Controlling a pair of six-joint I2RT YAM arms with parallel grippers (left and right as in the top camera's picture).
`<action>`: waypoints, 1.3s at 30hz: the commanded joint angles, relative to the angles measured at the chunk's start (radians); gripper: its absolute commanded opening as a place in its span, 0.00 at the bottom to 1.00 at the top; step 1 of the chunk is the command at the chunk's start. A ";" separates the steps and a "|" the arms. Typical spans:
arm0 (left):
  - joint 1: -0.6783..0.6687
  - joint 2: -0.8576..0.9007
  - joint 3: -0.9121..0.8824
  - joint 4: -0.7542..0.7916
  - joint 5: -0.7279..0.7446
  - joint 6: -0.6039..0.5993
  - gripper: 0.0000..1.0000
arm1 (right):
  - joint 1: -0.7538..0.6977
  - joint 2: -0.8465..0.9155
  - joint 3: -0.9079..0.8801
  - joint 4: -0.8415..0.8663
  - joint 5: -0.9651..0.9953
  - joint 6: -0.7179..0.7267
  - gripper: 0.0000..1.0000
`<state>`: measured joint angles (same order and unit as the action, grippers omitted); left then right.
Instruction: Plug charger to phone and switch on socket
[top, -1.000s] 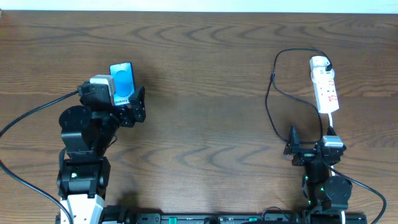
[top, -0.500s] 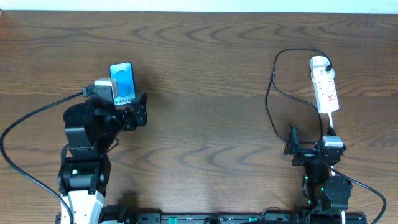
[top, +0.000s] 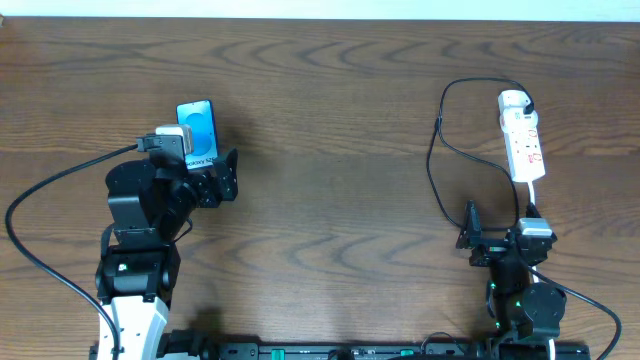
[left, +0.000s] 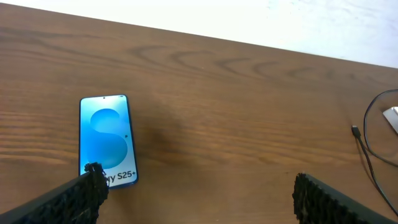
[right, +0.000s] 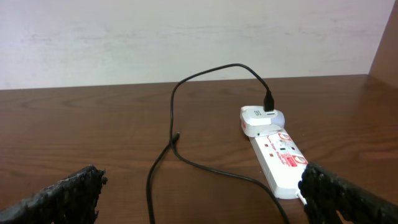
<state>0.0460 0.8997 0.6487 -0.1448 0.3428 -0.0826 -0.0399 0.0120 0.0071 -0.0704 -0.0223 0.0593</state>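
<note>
The limp, light charger (right: 171, 112) is best pinched at its rigid plug (right: 178, 136), right of centre; the left gripper (left: 198, 186) and right gripper (right: 200, 180) are spread apart, empty.

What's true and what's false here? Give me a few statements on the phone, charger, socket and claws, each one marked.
1. The phone lies screen up on the table. True.
2. The charger is plugged into the phone. False: its free end lies on the wood, apart from the phone.
3. The left claw and right claw both stand open, holding nothing. True.
4. The socket lies next to the phone. False: it lies across the table, on the right claw's side.
</note>
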 joint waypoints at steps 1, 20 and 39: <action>0.005 0.000 0.050 0.000 -0.002 -0.009 0.97 | 0.001 -0.005 -0.002 -0.005 0.009 0.003 0.99; 0.005 0.385 0.683 -0.484 -0.215 -0.032 0.97 | 0.001 -0.005 -0.002 -0.005 0.009 0.003 0.99; 0.002 0.761 0.921 -0.590 -0.333 -0.076 0.98 | 0.001 -0.005 -0.002 -0.005 0.009 0.003 0.99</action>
<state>0.0456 1.6184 1.5494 -0.7322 0.0387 -0.1486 -0.0399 0.0120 0.0071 -0.0704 -0.0219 0.0593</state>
